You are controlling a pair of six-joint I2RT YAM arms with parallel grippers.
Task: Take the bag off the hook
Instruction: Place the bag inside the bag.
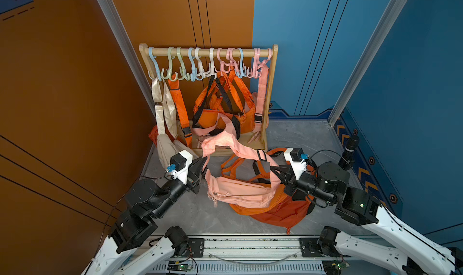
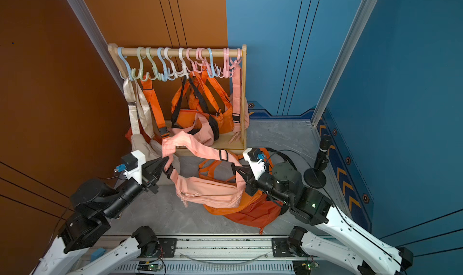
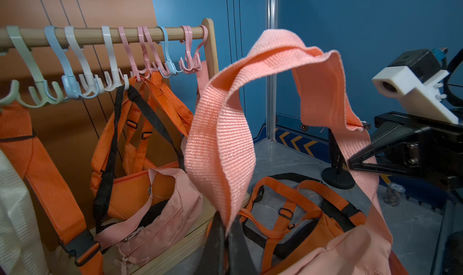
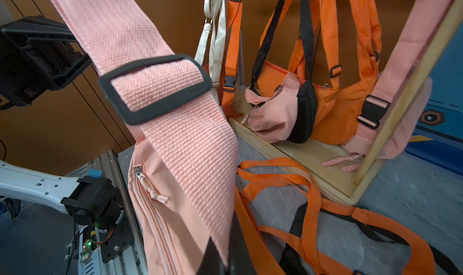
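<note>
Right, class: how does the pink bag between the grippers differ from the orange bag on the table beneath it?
The pink bag is held by its strap in the left gripper and right gripper; nothing grips the orange bag. Its strap arches up; the orange bag's straps sprawl flat on the table. Both are off the hooks.
</note>
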